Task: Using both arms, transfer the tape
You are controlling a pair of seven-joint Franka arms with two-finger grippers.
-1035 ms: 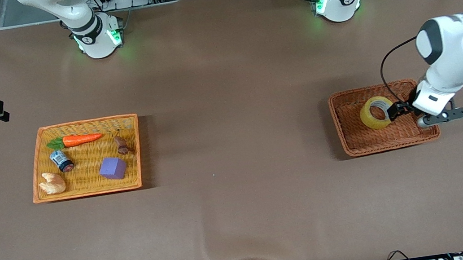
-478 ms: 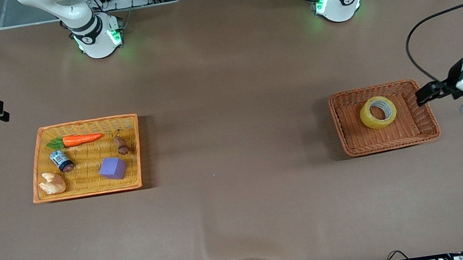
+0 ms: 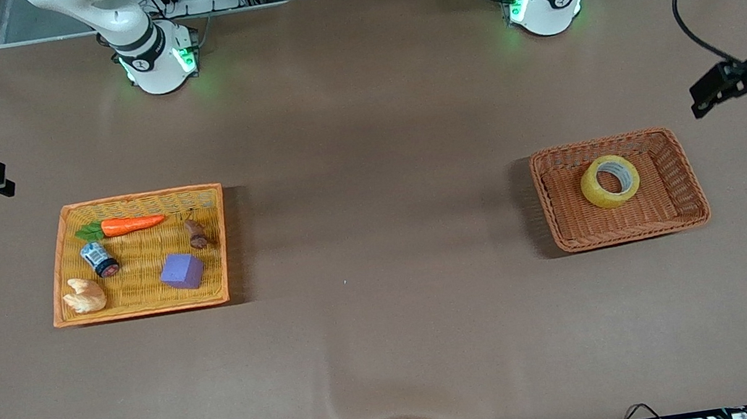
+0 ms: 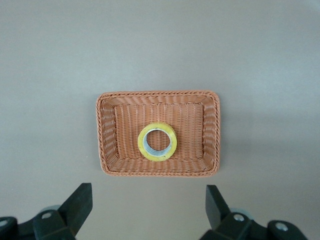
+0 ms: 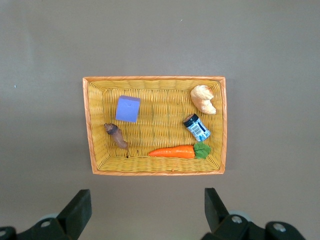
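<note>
My left pincer (image 4: 145,207) hangs high with its two black fingers (image 4: 77,207) spread wide apart and nothing between them. Below it and a little ahead sits the reddish-brown woven wicker basket (image 4: 210,131), and flat in the middle of that basket lies the yellow translucent roll of packing tape (image 4: 157,142) with its grey-white core facing up. In the front view the roll (image 3: 610,181) rests in the same basket (image 3: 686,174), toward my left arm's end of the brown tabletop (image 3: 388,310), well apart from my left pincer (image 3: 700,98) up near the table's edge.

I judge the tape already delivered into this basket, so the step in hand is pulling clear; the next move calls only for parking both arms without brushing the basket rim.

My right pincer (image 5: 145,207) is likewise parted and empty, waiting above the yellow woven tray (image 5: 92,131) that holds a purple cube (image 5: 128,108), an orange toy carrot (image 5: 172,151), a small labelled jar (image 5: 198,128), a tan bread-like piece (image 5: 204,98) and a brown lump (image 5: 116,135).
</note>
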